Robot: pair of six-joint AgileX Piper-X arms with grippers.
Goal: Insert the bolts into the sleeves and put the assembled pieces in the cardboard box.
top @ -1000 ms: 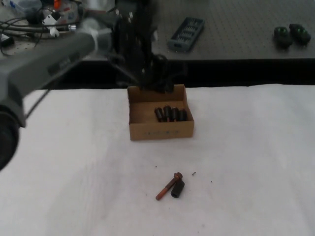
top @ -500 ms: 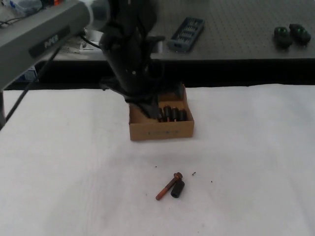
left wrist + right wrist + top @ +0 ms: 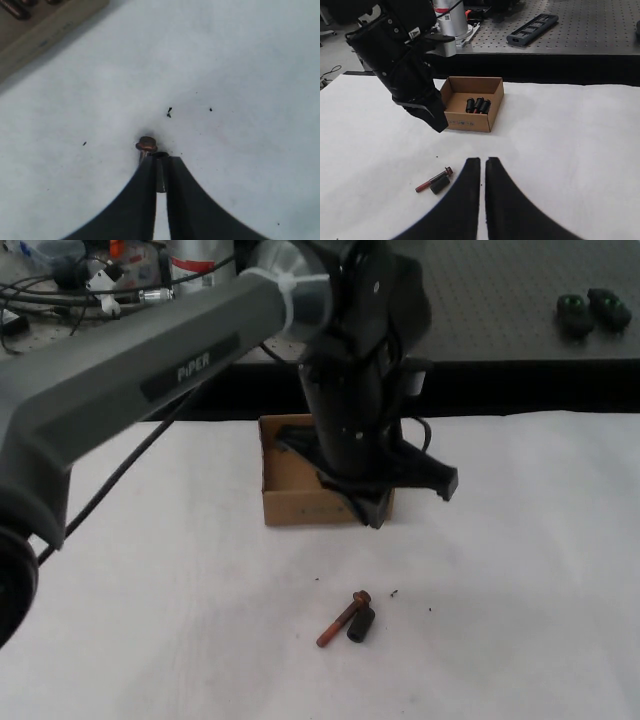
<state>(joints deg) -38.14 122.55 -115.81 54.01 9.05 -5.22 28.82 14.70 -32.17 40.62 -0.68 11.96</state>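
The left claw point(image 3: 376, 514) is being held closed and empty above the table in front of the cardboard box point(image 3: 300, 508). The right claw point(image 3: 482, 161) is being held closed too.

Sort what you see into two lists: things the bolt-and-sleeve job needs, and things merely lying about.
Job: loose bolt; loose sleeve; cardboard box; assembled pieces inside it.
Lying about: slotted tray; two dark parts; cables, all on the rear bench.
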